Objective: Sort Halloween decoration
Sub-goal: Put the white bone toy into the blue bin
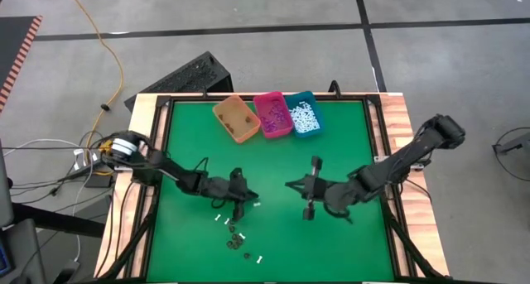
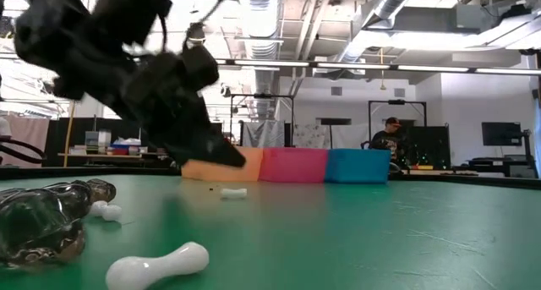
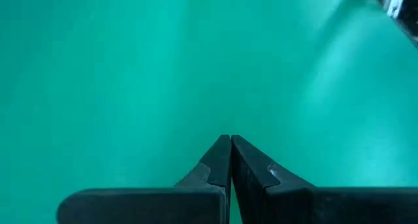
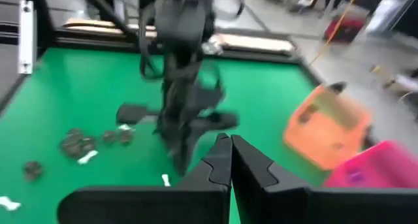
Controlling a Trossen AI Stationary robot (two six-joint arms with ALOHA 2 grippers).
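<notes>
On the green felt-topped table [image 1: 273, 151], the left gripper [image 1: 251, 199] sits left of centre in the high view, its two dark fingers [image 3: 219, 160] pressed tip to tip with nothing between them. Just below it, at lower centre-left, lies the loose Halloween decoration [image 1: 238, 237]: five short white plastic sticks [image 1: 221, 219] can be counted, scattered around a small cluster of about five dark brown-black bits [image 1: 234, 243]. The low view shows one white bone-shaped stick [image 2: 158, 266] close up in its lower left, beside a shiny dark piece [image 2: 46, 218].

Along the top centre of the high view stand three rectangular plastic bins side by side: one orange bin [image 1: 236, 118] holding a few dark bits, one pink bin [image 1: 273, 114] holding purple bits, and one teal bin [image 1: 303, 113] holding white sticks.

Right of centre, the right gripper [image 1: 290, 185] points toward the left one, well apart from the pieces; its fingers [image 4: 221, 160] are closed together and empty.
</notes>
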